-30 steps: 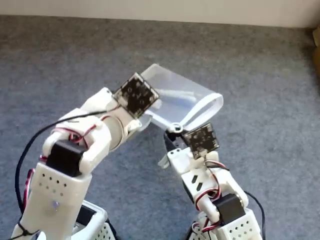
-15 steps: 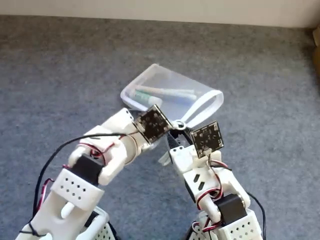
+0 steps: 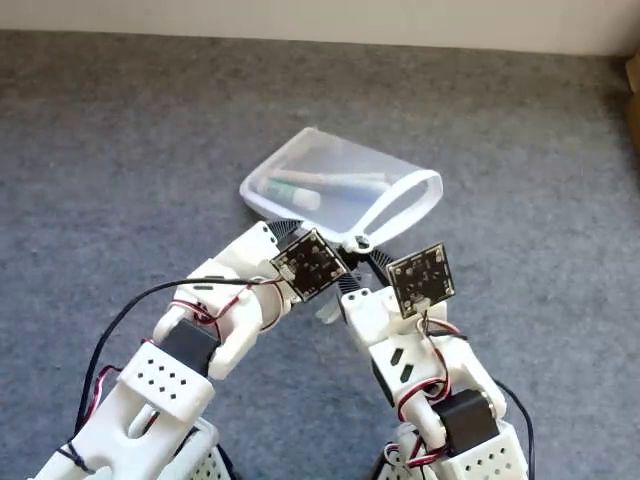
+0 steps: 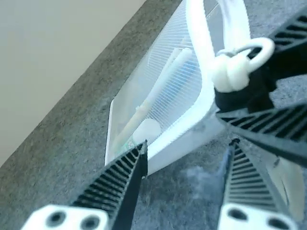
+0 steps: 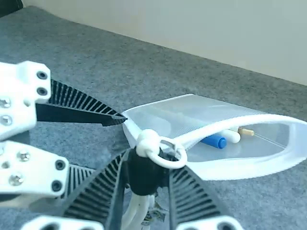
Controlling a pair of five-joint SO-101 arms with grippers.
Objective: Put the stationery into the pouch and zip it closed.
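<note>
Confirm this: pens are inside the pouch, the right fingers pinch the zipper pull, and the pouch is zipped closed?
Not zipped closed: the right wrist view shows the pouch mouth gaping open. The pens are inside, and the right gripper does pinch the zipper pull in its fingers.

1. A grey, carpet-textured table top carries everything; its far edge runs along a pale wall.
2. A translucent zip pouch lies on it about midway between the left and right edges, well in from the far edge.
</note>
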